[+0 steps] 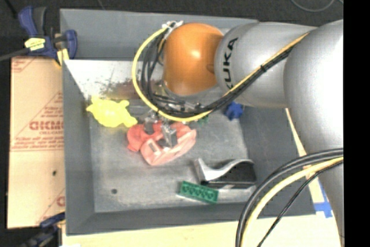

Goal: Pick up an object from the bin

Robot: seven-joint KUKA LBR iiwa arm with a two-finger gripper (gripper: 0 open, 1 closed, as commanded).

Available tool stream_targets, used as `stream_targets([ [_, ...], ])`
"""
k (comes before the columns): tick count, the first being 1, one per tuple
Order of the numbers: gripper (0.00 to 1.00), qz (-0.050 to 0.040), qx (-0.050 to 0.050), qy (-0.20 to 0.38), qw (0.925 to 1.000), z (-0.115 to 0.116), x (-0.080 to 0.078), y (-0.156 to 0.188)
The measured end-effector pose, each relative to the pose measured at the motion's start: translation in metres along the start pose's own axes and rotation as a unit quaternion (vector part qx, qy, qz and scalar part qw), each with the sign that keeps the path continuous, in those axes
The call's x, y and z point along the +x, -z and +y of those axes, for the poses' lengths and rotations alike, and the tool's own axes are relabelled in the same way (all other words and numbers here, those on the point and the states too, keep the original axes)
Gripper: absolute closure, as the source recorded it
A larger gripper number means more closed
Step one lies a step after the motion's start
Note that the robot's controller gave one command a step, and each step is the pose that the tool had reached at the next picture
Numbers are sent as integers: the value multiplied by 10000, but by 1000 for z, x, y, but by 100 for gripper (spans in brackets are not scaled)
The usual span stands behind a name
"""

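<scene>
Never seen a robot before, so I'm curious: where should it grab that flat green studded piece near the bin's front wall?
Probably from straight above, pinching the green studded piece across its narrow width, on the two long edges. It lies flat, long and thin. The black-and-grey object crowds its right end, so mid-length or leftward looks safer.

Your grey metal bin (115, 168) has a matt, finely grained floor, scuffed and speckled dark near its upper wall. The yellow lumpy plastic toy (110, 113) looks smooth with a soft sheen. The pink moulded plastic piece (176, 147) is smooth and slightly glossy. The green studded plastic block (198, 192) looks matt. The arm's orange dome cover (188, 61) is glossy, and its silver casing (260, 72) has a satin finish.
</scene>
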State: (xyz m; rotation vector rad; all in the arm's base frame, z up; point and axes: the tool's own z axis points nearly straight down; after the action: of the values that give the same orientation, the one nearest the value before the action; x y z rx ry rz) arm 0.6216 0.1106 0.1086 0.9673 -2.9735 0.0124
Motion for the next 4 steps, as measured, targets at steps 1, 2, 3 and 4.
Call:
stream_targets([
  [1,100,0,0,-2,10000,0,0,0],
  [2,100,-1,-1,-7,10000,0,1,2],
  [3,100,-12,-4,-21,10000,0,2,11],
  [4,100,-30,1,-34,10000,0,1,26],
])
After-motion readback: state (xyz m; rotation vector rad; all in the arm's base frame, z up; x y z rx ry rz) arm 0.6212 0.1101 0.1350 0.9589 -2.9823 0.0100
